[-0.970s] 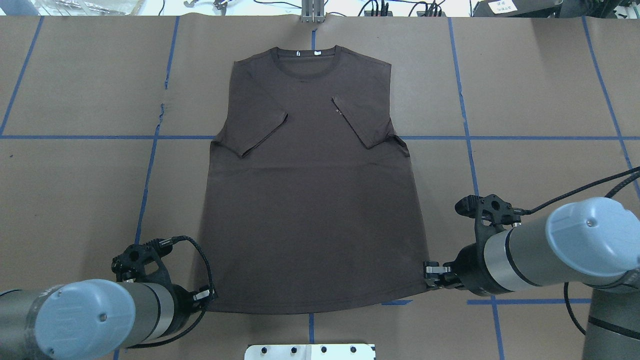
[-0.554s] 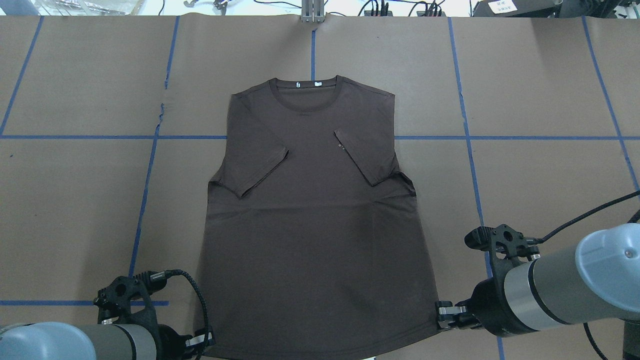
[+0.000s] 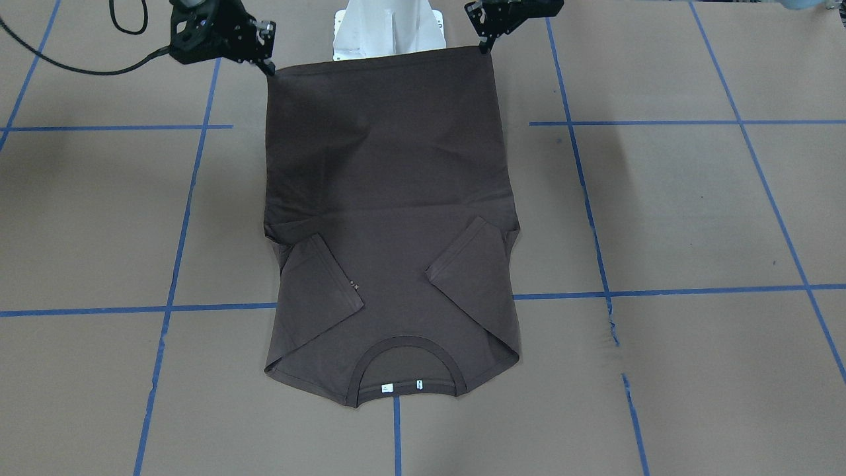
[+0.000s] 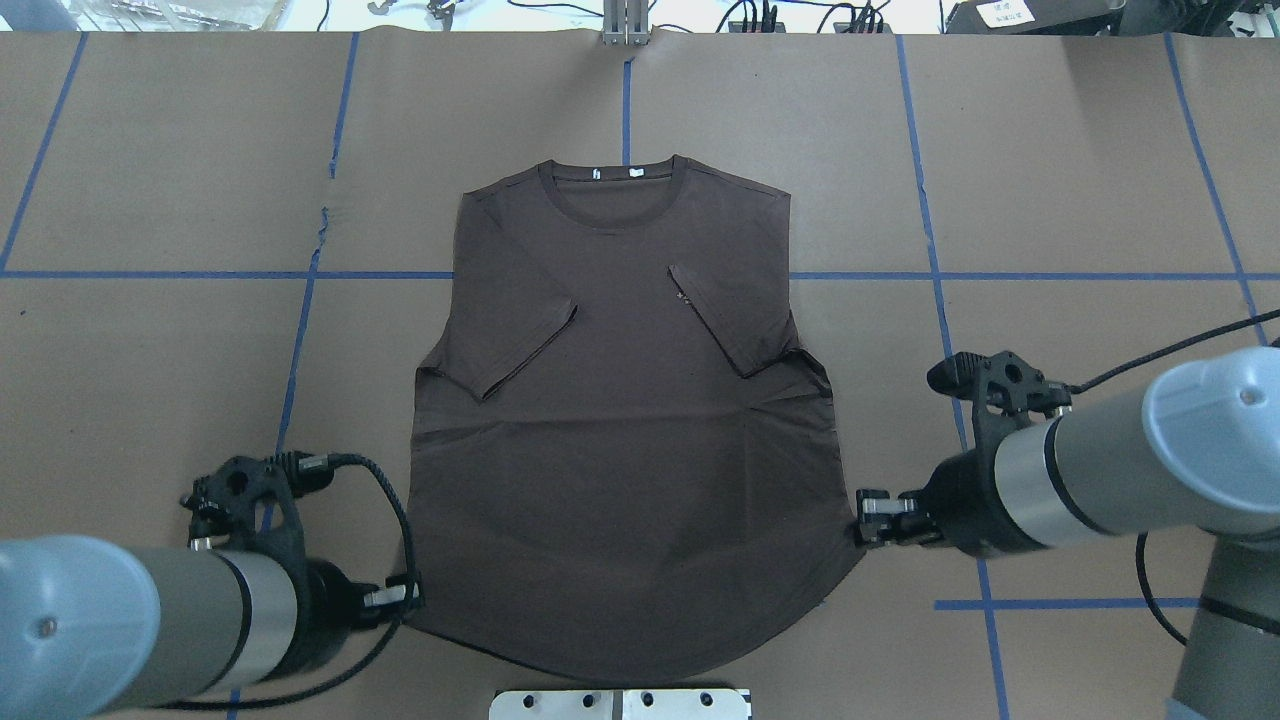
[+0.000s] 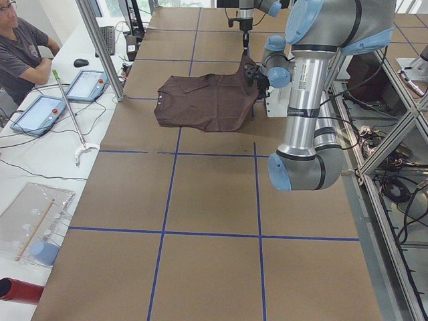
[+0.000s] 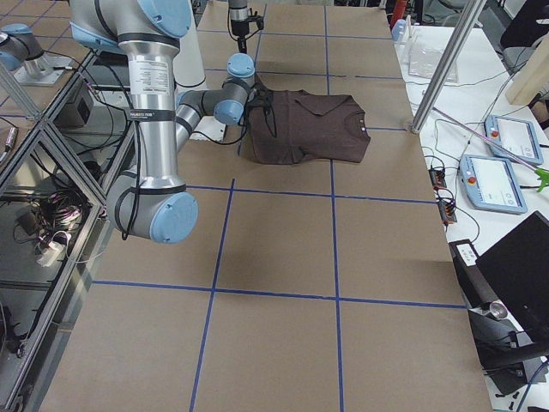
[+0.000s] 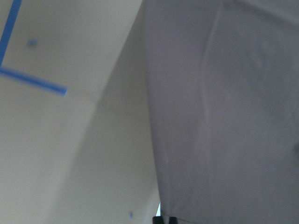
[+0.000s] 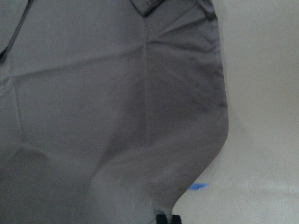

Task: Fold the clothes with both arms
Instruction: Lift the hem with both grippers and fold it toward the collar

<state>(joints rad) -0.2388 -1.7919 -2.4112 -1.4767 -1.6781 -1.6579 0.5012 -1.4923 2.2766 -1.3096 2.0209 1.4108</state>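
The dark brown-grey T-shirt (image 4: 620,420) lies face up on the brown paper table, collar (image 4: 612,185) at the far side and both sleeves folded in over the chest. My left gripper (image 4: 405,597) is shut on the hem's left corner. My right gripper (image 4: 865,517) is shut on the hem's right corner. The hem hangs between them in a sagging curve, lifted off the table. In the front-facing view the shirt (image 3: 390,198) stretches from the collar up to the left gripper (image 3: 488,41) and the right gripper (image 3: 268,63). Both wrist views show fabric and part of the table.
The white pedestal base (image 4: 620,703) sits at the near edge under the hem. Blue tape lines (image 4: 290,380) cross the paper. A metal post (image 4: 625,25) stands at the far edge. An operator (image 5: 20,47) and tablets (image 5: 83,83) are beside the table.
Both grippers first dragged the shirt toward the robot. They then moved back away from it with the hem corners, and the hem now sags in a curve. The collar stays where the drag left it.
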